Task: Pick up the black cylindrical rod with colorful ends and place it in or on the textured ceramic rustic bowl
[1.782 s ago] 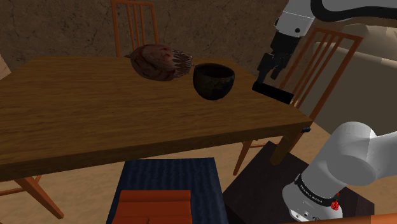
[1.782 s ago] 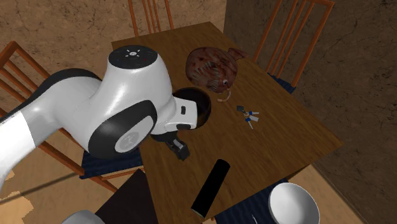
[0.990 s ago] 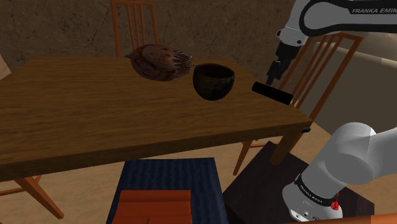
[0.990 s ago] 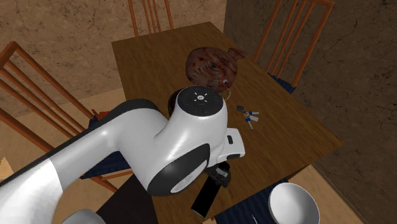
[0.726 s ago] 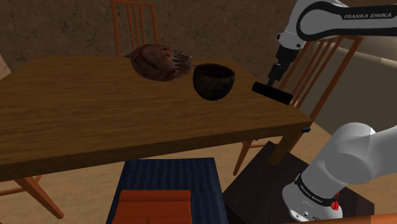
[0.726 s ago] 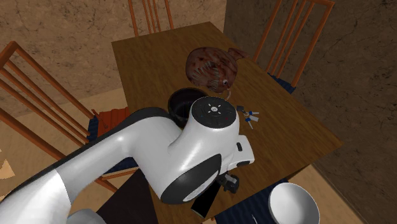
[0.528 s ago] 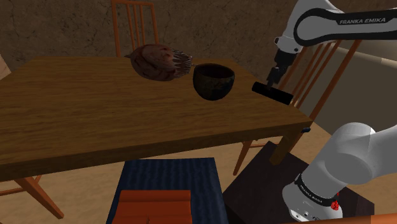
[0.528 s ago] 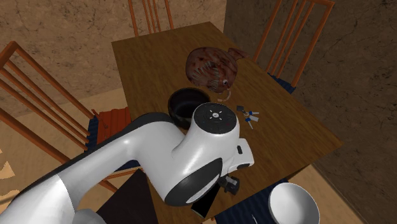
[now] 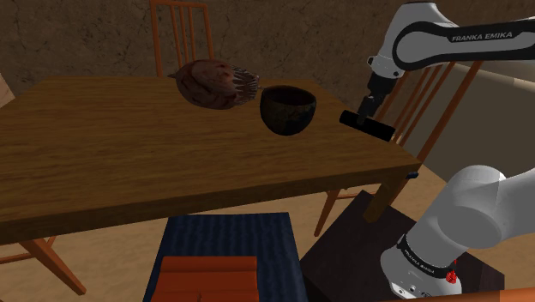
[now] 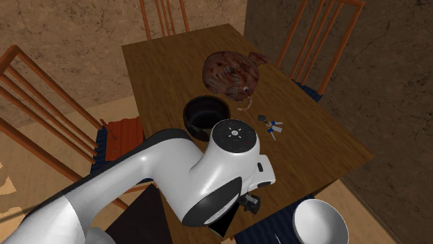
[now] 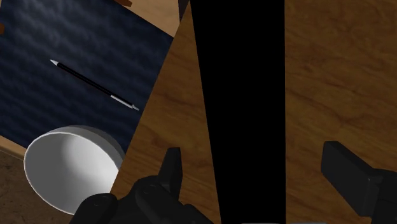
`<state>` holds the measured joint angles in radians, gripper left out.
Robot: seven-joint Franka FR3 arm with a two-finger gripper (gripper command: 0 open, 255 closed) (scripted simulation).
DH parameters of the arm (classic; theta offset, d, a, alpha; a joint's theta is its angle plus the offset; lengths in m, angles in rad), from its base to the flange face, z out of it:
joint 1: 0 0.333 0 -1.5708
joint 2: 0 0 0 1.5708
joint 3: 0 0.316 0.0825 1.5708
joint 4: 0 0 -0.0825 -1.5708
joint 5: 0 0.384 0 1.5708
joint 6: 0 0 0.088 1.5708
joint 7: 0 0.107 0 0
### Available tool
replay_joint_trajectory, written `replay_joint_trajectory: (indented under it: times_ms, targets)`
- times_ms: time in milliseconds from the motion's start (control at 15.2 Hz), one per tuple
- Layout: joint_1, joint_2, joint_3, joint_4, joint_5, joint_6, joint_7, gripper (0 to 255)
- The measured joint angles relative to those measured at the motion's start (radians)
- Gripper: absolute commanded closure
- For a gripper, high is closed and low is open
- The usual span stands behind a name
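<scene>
One black rod [image 11: 238,95] lies along the table [image 9: 129,146] edge, at middle right of the shoulder view. The gripper [image 11: 254,159] straddles it, spread wide and holding nothing. Grasping looks to be the step in hand; next it needs squeezing shut, then carrying to the dark bowl [image 9: 288,109]. The arm [image 9: 429,34] reads FRANKA EMIKA.

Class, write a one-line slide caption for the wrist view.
Open gripper straddles the black rod on the wooden table; white bowl and pen on a blue cushion beyond the edge.
</scene>
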<state>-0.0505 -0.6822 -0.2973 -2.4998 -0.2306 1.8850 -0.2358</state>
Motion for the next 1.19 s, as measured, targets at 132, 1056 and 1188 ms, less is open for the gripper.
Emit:
replay_joint_trajectory:
  times_ms: [132,1056,1188]
  targets:
    - [0.000,0.000,0.000,0.000,0.000,0.000,0.000,255]
    - [0.003,-0.003,0.008,0.038,0.006,-0.041,-0.002,255]
    - [0.004,-0.004,0.011,0.061,0.009,-0.065,-0.004,255]
